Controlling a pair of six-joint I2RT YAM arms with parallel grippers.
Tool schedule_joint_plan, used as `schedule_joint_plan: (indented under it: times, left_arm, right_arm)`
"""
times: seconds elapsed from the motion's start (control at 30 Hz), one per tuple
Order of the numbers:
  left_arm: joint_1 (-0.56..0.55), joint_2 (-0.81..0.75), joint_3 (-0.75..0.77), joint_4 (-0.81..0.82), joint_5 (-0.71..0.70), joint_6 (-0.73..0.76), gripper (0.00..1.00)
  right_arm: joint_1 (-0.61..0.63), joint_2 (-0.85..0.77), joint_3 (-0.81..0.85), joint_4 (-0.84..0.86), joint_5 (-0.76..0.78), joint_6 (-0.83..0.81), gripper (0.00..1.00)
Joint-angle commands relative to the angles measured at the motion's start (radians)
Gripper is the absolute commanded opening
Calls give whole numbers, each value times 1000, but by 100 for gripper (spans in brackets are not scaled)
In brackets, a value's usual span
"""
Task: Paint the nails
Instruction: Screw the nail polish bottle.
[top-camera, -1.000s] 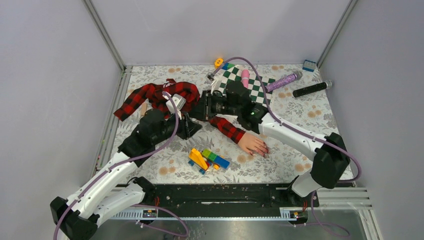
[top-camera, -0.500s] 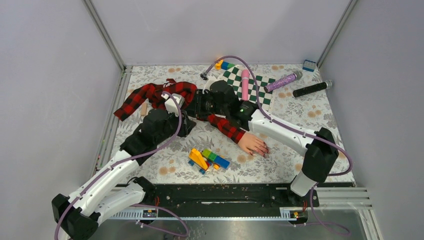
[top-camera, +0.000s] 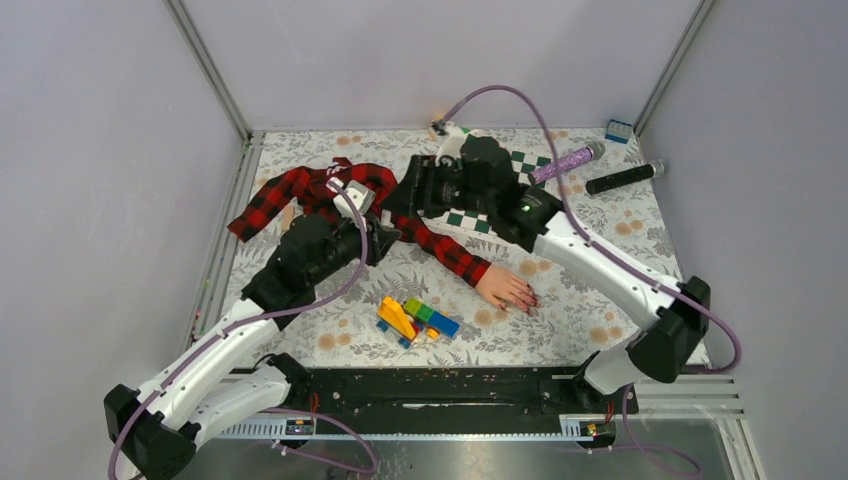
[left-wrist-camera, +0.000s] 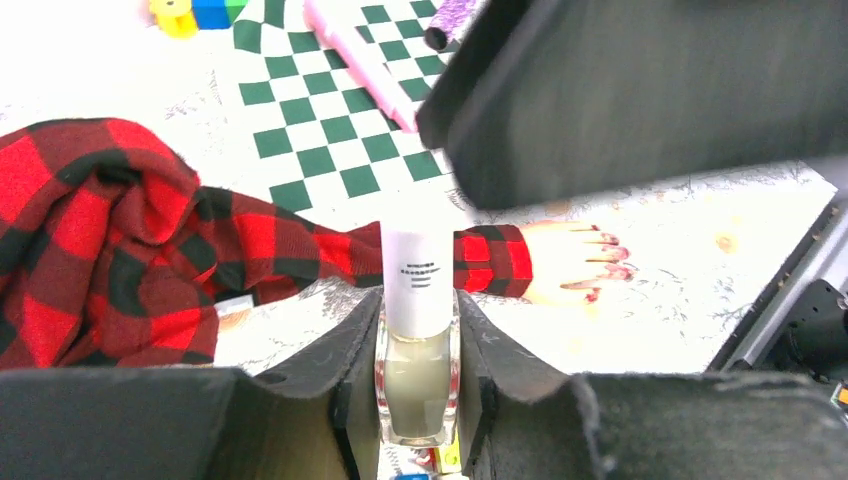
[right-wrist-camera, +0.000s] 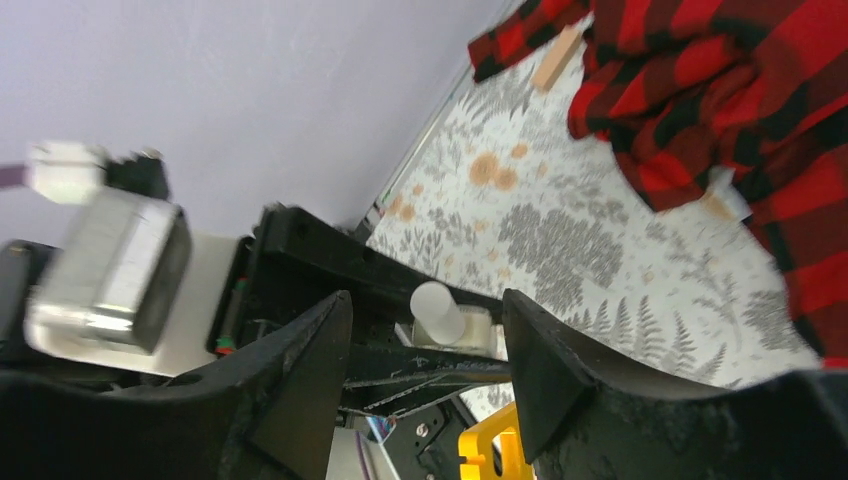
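Observation:
My left gripper is shut on a small pale bottle whose white cap is on and points away from the wrist. In the top view this gripper hovers over the plaid sleeve. My right gripper stands open, its fingers above the cap without touching it, and it sits just beyond the bottle. The pale mannequin hand lies flat on the mat, its dark-red nails pointing right, also seen as the nails in the left wrist view.
A pile of coloured toy bricks lies in front of the sleeve. A green checkered cloth, a purple glitter cylinder, a black cylinder and a blue brick sit at the back right. The rest of the plaid shirt is bunched at the left.
The right gripper has gone from shut to open and has drawn back from the bottle toward the far wall. The left gripper keeps its hold and has barely moved.

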Motion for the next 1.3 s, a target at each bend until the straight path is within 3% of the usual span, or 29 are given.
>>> schedule_joint_plan:
  times: [0.0,0.23,0.37,0.47,0.6,0.7,0.8,1.03,1.27]
  left_arm:
    - [-13,8,53,109,113,46,0]
    - [-13,42,53,236,463,-60,0]
    - [-13,84,70,325,681,-139,0]
    - [-16,101,68,450,823,-239,0]
    - [-30,118,52,631,945,-390,0]
    - [-43,137,53,702,990,-451,0]
    - [-59,141,54,714,1002,-463,0]
    - [-70,129,53,725,1001,-471,0]
    - [-70,117,50,725,986,-468,0]
  right_arm:
    - [-73,-116,12,0,-17,-78,65]
    - [-166,-272,-126,96,-175,-194,72]
    - [-196,-394,-262,275,-362,-229,75]
    - [-197,-452,-364,504,-549,-168,77]
    - [-197,-432,-448,927,-699,88,77]
    - [-194,-376,-460,1158,-749,257,76]
    - [-179,-328,-445,1253,-769,327,75]
    - [-132,-280,-414,1271,-815,349,73]
    - [-106,-260,-411,1260,-848,365,62]
